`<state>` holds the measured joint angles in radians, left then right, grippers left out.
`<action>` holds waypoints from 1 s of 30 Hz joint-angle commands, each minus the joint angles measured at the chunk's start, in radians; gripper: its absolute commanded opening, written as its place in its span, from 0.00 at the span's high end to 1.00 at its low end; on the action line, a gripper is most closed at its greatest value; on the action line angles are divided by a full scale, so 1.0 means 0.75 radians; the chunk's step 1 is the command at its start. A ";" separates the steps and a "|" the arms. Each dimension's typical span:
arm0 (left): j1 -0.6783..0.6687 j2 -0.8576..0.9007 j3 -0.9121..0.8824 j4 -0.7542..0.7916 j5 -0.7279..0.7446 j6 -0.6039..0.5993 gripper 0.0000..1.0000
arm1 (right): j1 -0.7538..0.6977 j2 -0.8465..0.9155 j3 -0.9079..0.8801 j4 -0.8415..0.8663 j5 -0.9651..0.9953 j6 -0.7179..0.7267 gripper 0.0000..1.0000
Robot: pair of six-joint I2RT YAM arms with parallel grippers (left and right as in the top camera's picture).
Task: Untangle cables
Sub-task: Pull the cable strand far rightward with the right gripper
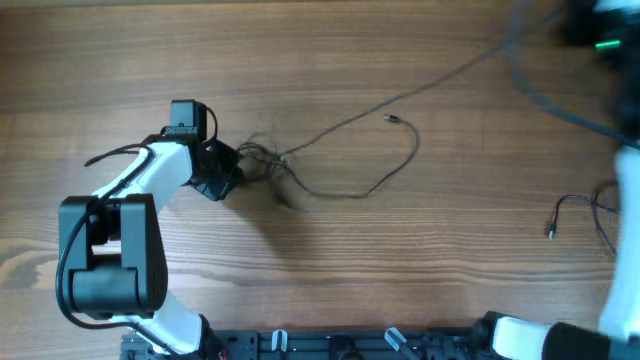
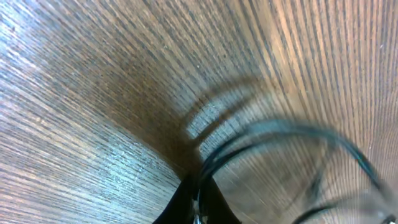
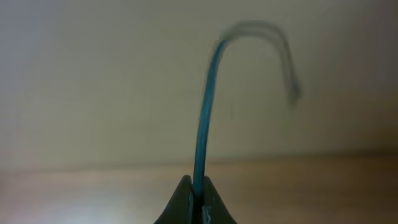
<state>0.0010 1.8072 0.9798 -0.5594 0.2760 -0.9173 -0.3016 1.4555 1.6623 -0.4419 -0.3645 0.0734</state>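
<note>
Step in hand, by my read: the pull-apart, both ends gripped. L fingers (image 2: 181,210) are closed tight on a few thin dark strands right at the knot (image 1: 262,160), approx 9 o'clock from centre in the overhead view. Knot is at or just above the counter (image 1: 400,290); can't tell which. R fingers (image 3: 180,204) are also closed, pinching one blue-green strand (image 3: 205,112) that rises from them and curls over. Plain wall behind, counter low in frame, so the R arm is prob. held high. From the knot a long strand (image 1: 350,118) runs toward 2 o'clock into the blur at the R arm; likely the same one R holds, not confirmed. A loose loop (image 1: 400,165) swings out toward 3 o'clock and ends in a tiny plug end (image 1: 392,119). A separate wire (image 1: 580,203) lies at the 3 o'clock edge, well apart from the knot. Next move calls for L as fixed anchor and R drawing slowly toward 2 o'clock, stopping if the knot cinches instead of opening; a regrip on a single loop may be needed. Containers: none in any view, so no contents to log.
</note>
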 commanded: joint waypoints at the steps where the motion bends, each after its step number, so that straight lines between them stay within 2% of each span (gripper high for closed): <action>1: 0.016 0.039 -0.038 -0.035 -0.254 0.037 0.96 | -0.241 -0.009 0.224 -0.023 0.008 -0.033 0.96; 4: 0.016 0.039 -0.041 -0.043 -0.336 0.037 0.96 | -0.447 -0.008 0.307 -0.021 0.008 -0.028 0.96; 6: 0.016 0.039 -0.043 -0.043 -0.361 0.036 0.96 | -0.504 0.001 0.307 -0.051 0.007 -0.029 0.96; 10: 0.012 0.039 -0.043 -0.043 -0.355 0.036 0.96 | -0.474 0.113 0.303 -0.128 -0.171 -0.080 0.96; 14: -0.016 0.039 -0.043 -0.044 -0.355 0.037 0.96 | -0.393 0.306 0.303 -0.206 -0.178 -0.138 0.96; 17: -0.064 0.039 -0.043 -0.043 -0.356 0.037 0.96 | -0.355 0.469 0.303 -0.248 -0.029 -0.168 0.96; 20: -0.120 0.039 -0.043 -0.043 -0.355 0.037 0.96 | -0.348 0.650 0.303 -0.250 0.256 -0.167 0.96; 23: -0.180 0.039 -0.043 -0.037 -0.355 0.037 0.96 | -0.358 0.821 0.303 -0.216 0.387 -0.170 0.96; 24: -0.207 0.039 -0.043 -0.028 -0.355 0.036 0.96 | -0.360 0.871 0.303 -0.192 0.399 -0.186 0.91; 25: -0.234 0.039 -0.043 -0.016 -0.355 0.035 0.96 | -0.360 0.929 0.303 -0.159 0.398 -0.215 0.78; 26: -0.266 0.039 -0.043 0.004 -0.354 0.026 0.96 | -0.360 0.984 0.303 -0.128 0.398 -0.243 0.59; 27: -0.302 0.039 -0.043 0.035 -0.335 0.026 0.96 | -0.359 1.035 0.303 -0.104 0.398 -0.255 0.50; 30: -0.397 0.039 -0.043 0.135 -0.285 0.026 0.96 | -0.359 1.125 0.303 -0.093 0.398 -0.247 0.00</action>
<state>-0.2291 1.7924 0.9806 -0.4999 0.0166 -0.9028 -0.5720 2.2372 1.8820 -0.5179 -0.0956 -0.0925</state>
